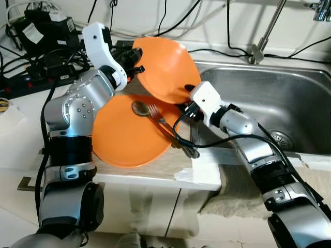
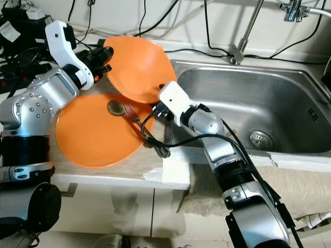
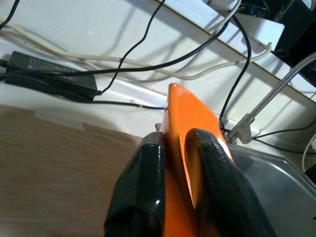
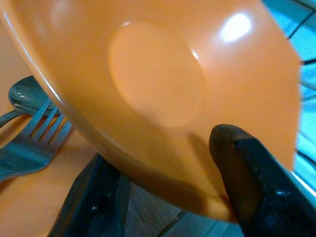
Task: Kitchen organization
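Orange bowl (image 3: 190, 128) rim clamped by left gripper (image 3: 180, 197); inside faces right wrist view.

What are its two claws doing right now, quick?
Left gripper: shut on the rim of the raised orange bowl.
Right gripper: fingers either side of the same bowl's rim; whether it grips cannot be told.

silver arms (image 1: 77, 106) — white wrists, black fingers (image 3: 143, 197)
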Controlling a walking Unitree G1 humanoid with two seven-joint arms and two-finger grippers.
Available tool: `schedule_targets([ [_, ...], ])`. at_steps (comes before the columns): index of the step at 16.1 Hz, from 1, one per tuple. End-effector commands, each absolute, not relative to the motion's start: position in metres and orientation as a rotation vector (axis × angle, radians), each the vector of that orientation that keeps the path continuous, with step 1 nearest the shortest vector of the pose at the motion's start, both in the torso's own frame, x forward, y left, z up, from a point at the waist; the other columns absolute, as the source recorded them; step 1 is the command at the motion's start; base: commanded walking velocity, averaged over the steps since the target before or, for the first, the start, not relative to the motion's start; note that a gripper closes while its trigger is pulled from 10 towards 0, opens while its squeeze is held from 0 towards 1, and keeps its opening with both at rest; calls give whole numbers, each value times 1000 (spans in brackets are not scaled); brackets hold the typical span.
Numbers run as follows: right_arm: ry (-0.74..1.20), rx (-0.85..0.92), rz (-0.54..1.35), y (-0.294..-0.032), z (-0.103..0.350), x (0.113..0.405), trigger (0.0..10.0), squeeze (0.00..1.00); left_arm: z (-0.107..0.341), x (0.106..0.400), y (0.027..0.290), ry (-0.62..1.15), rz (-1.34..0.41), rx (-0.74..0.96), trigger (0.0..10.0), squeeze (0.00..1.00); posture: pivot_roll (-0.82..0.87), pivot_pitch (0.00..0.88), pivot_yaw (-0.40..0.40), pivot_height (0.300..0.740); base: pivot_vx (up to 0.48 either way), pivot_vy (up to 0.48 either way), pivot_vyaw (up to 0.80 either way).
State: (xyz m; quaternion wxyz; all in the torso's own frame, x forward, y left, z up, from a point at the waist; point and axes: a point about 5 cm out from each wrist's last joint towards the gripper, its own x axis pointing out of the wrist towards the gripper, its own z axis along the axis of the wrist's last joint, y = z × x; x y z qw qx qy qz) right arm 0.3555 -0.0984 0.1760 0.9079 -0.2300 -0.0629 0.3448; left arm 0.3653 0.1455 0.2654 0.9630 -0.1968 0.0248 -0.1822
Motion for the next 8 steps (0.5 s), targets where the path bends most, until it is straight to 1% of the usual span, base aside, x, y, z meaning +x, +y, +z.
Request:
schedule_targets([
  [1,-189,-322,519,-134,199,364,0,39,244,364,149,129,-354,-354,10000,1000,44,0,-23,740,0,0,0],
  [4,-185,-320,519,-134,198,364,0,43,242,364,149,131,-349,-334,10000,1000,43,0,-21,740,0,0,0],
  [6,-184,-325,512,-135,198,363,0,43,240,363,149,125,-359,-281,10000,1000,40,0,-15,740,0,0,0],
  [8,-181,-327,505,-138,199,362,0,43,241,359,152,100,-364,-181,10000,1000,41,0,-13,740,0,0,0],
])
